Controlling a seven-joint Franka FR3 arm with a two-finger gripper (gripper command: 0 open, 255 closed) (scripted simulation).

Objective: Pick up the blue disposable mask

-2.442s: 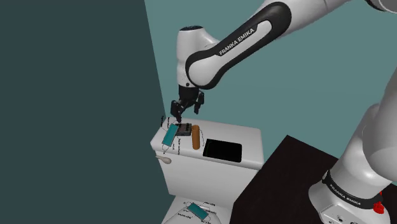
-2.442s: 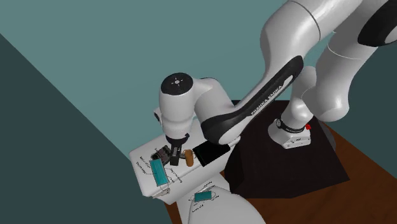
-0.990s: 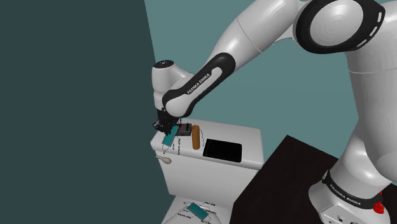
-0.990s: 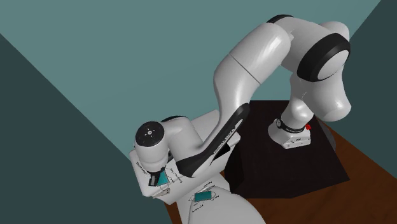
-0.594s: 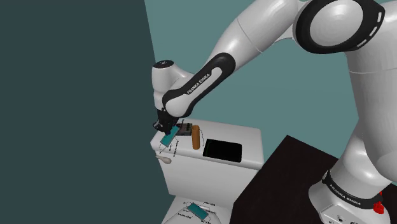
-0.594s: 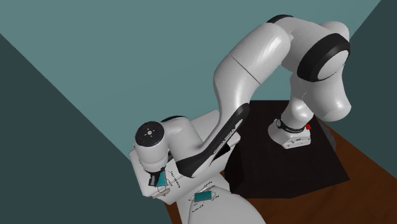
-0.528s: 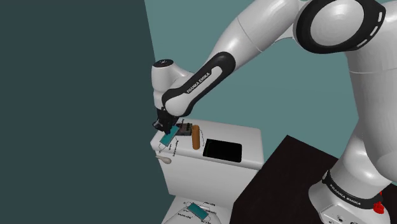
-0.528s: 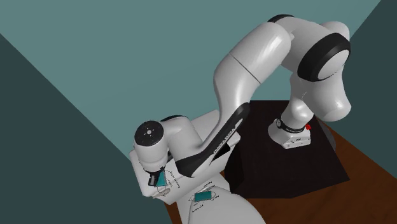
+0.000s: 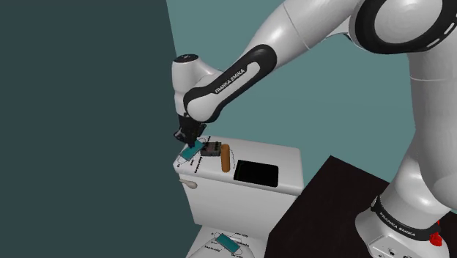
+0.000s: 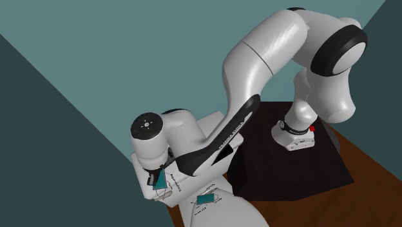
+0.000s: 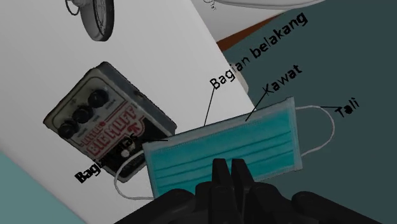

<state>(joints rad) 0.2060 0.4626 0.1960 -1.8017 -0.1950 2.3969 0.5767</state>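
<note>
Claw [image 11: 229,173] closed on one long edge of the teal-blue disposable mask [image 11: 222,147], the two black fingers almost meeting with the mask pinched between them. The mask hangs over a corner of the white toilet tank lid [image 9: 282,157], one end overlapping the effects pedal [image 11: 102,124]. Farther along the lid lie a brown cylinder [image 9: 225,158] and a black rectangular slab [image 9: 255,174].

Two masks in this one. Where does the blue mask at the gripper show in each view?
Shoulder view: blue mask just under the gripper, at the left end of the white tank top, beside the pedal.
Second exterior view: lower left, tucked under the arm's wrist.
Wrist view: clasped by the fingers, next to the pedal.
Shared landmark: the white tank top.
</note>
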